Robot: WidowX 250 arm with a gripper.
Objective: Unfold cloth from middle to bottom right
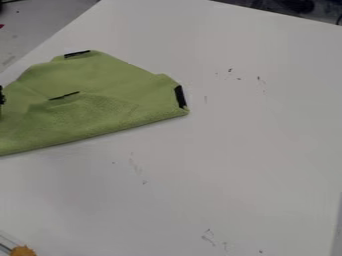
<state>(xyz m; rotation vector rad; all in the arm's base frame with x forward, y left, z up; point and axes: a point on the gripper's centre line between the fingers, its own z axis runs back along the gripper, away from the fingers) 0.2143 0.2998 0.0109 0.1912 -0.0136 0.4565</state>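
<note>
The green cloth [100, 112] is lying folded toward ten o'clock on the desk [234, 150], its long folded edge running from just below nine o'clock to just above three. Its middle flap [73, 112] seems to be pointing toward eleven, so unfolding is likely calling for a pull across that edge toward four or five; whether the gripper is holding anything, I cannot tell.

At the left edge of the camera view is a narrow sliver of what looks like the gripper [2, 95], black, with an uneven, slightly knobbly outline. Too little of it is visible to make out its shape or surface details.
</note>
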